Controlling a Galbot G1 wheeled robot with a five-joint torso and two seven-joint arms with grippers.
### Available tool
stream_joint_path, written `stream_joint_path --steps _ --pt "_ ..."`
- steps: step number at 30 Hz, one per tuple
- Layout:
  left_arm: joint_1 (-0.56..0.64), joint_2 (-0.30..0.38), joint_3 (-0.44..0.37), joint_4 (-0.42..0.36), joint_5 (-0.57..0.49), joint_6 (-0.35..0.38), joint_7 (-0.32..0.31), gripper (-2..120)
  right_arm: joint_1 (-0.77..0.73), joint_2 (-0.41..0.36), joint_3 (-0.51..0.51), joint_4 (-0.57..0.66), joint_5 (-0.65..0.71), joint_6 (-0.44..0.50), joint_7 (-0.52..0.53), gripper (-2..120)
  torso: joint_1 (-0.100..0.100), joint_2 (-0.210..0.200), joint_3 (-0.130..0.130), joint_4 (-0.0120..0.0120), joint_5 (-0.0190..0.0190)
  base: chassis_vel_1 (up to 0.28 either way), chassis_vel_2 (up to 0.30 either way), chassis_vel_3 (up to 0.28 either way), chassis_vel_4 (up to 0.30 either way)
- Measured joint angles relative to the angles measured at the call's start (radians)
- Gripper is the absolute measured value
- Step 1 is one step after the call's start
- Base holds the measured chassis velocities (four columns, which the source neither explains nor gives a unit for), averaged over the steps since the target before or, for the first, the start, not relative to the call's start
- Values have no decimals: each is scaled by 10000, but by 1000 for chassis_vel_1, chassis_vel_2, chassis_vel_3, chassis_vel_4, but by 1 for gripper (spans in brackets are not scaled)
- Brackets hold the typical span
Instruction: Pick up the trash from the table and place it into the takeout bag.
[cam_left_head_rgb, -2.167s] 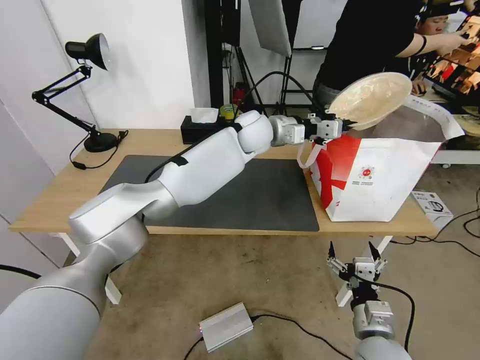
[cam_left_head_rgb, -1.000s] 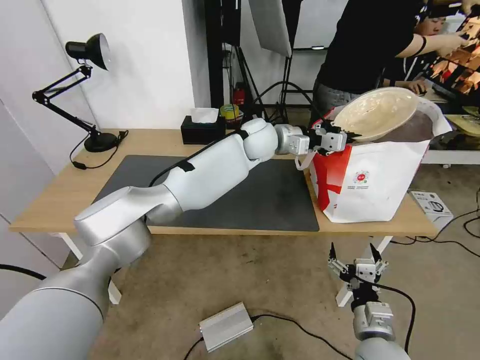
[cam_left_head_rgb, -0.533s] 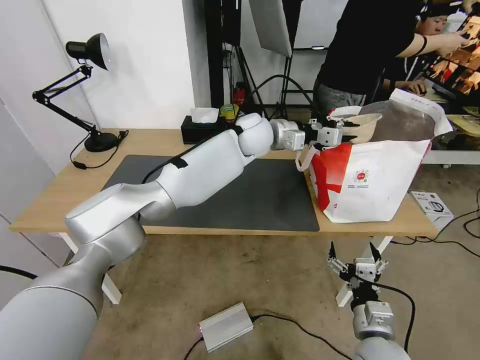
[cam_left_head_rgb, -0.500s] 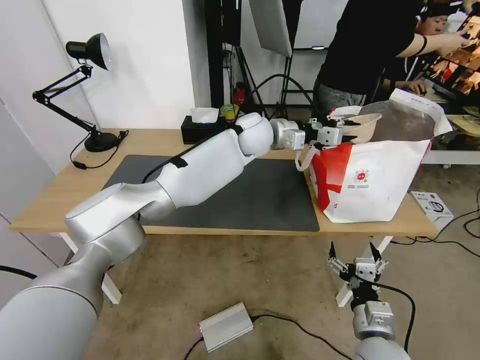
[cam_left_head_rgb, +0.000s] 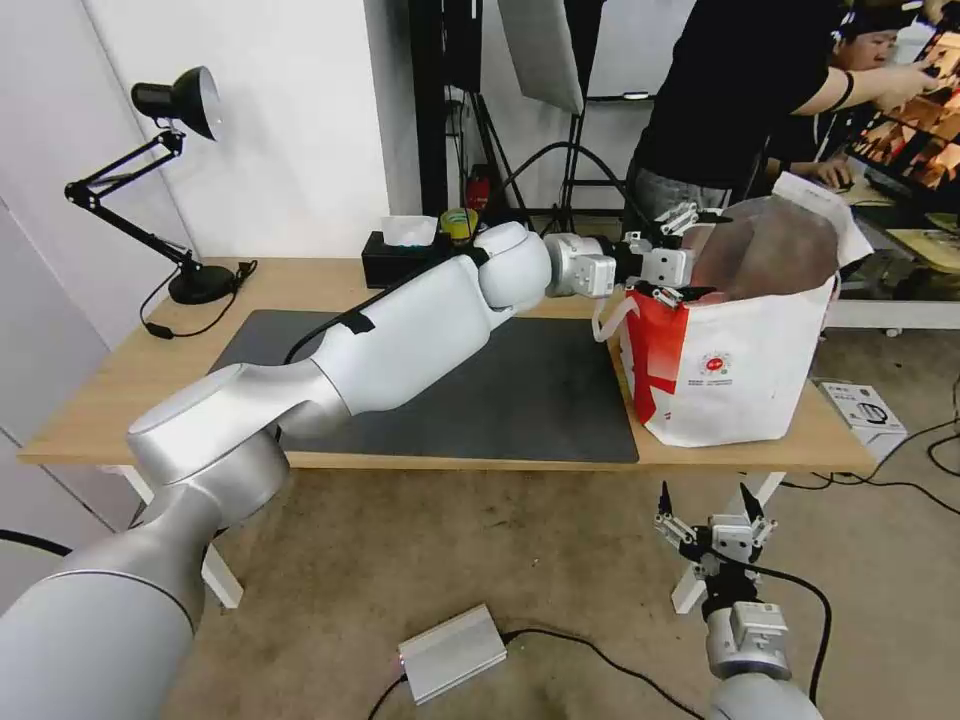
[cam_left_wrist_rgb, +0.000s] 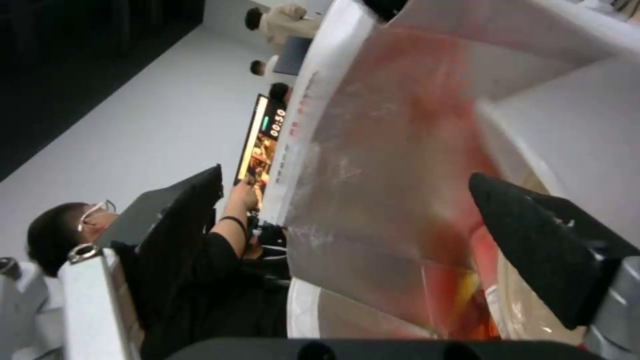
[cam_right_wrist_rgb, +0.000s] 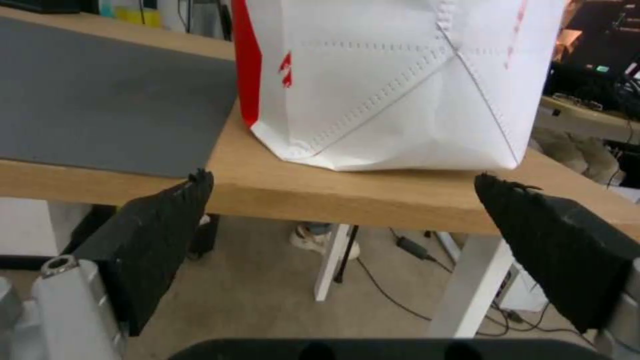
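Observation:
The takeout bag (cam_left_head_rgb: 740, 370) stands open on the right end of the table (cam_left_head_rgb: 300, 280), beside the dark grey mat (cam_left_head_rgb: 540, 390). My left gripper (cam_left_head_rgb: 685, 254) is at the bag's near rim, open, with nothing between its fingers. In the left wrist view the left gripper (cam_left_wrist_rgb: 343, 180) looks down the foil lining (cam_left_wrist_rgb: 373, 165) at a pale bowl rim (cam_left_wrist_rgb: 527, 305) and red scraps deep inside the bag. My right gripper (cam_left_head_rgb: 703, 497) is held open in front of the table's front edge, facing the takeout bag (cam_right_wrist_rgb: 400, 85) and the table (cam_right_wrist_rgb: 373, 200).
A black tissue box (cam_left_head_rgb: 400, 262) and a desk lamp (cam_left_head_rgb: 180, 100) stand at the table's back. A small white box (cam_left_head_rgb: 865, 405) and a silver box (cam_left_head_rgb: 452, 652) lie on the floor. A person (cam_left_head_rgb: 740, 90) stands behind the bag.
The left gripper held the beige bowl over the bag's mouth, then opened. The bowl dropped inside and the bag's back flap stayed upright. The right arm stayed still.

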Motion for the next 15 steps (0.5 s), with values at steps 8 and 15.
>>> stream_joint_path --steps 8,15 --pt "-96 166 -7 -164 -562 198 -252 100 40 4 -3 -16 0 -8 1 100 0 0 0 0 0 0 0 0 0" --pt "-404 319 -518 -124 -1061 347 -753 100 81 -13 -3 -17 8 -26 1 100 0 0 0 0 0 0 0 0 0"
